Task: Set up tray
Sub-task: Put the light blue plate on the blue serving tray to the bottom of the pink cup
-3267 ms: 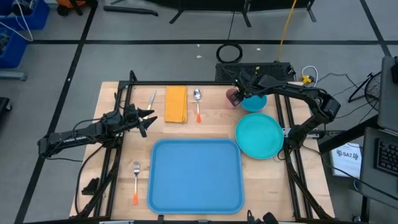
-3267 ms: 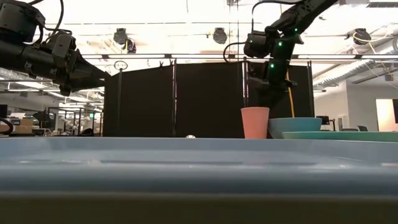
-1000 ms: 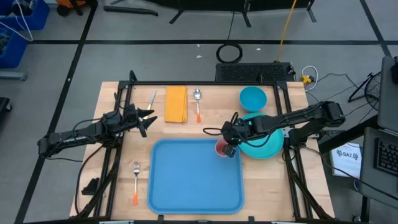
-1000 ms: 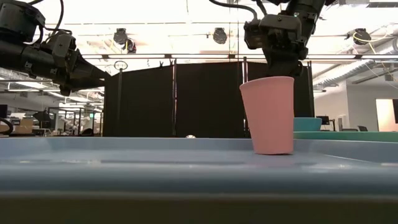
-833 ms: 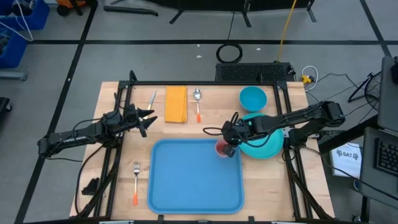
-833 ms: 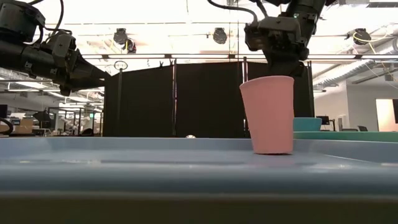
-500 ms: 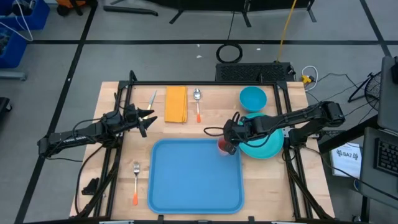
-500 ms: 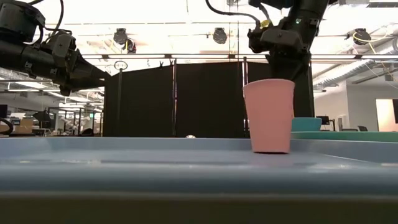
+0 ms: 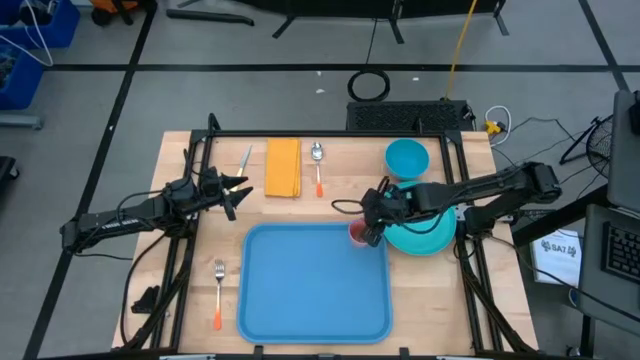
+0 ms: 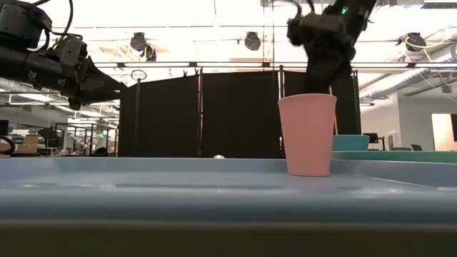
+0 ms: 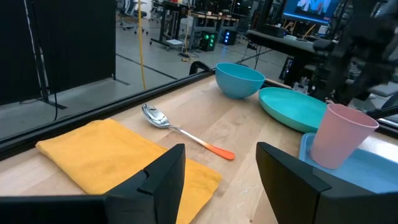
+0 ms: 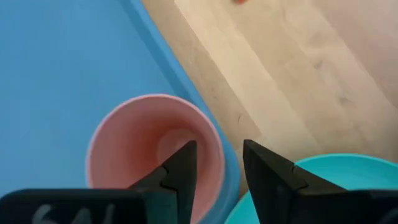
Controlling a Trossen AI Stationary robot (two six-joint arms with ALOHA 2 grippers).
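The light-blue tray [image 9: 300, 290] lies flat at the table's near middle. A pink cup [image 9: 356, 233] stands upright on its base in the tray's far right corner [image 10: 307, 135]. My right gripper [image 12: 219, 165] hovers over the cup's rim [image 12: 214, 140], open and pointing down. One finger is above the cup's inside and the other outside its wall, on the plate's side, with a gap showing on both sides. My left gripper [image 9: 243, 186] waits open above the table's far left part, beside the napkin.
A round teal plate [image 9: 425, 228] lies just right of the tray, with a teal bowl [image 9: 406, 158] beyond it. A yellow napkin [image 9: 283, 167], a spoon [image 9: 318, 168] and a knife [image 9: 245, 158] lie along the far edge. A fork [image 9: 218, 292] lies left of the tray.
The pink cup leaned in the tray's far right corner a second ago and now stands upright on its base. My right gripper has risen from the cup and shifted slightly toward the table's far right.
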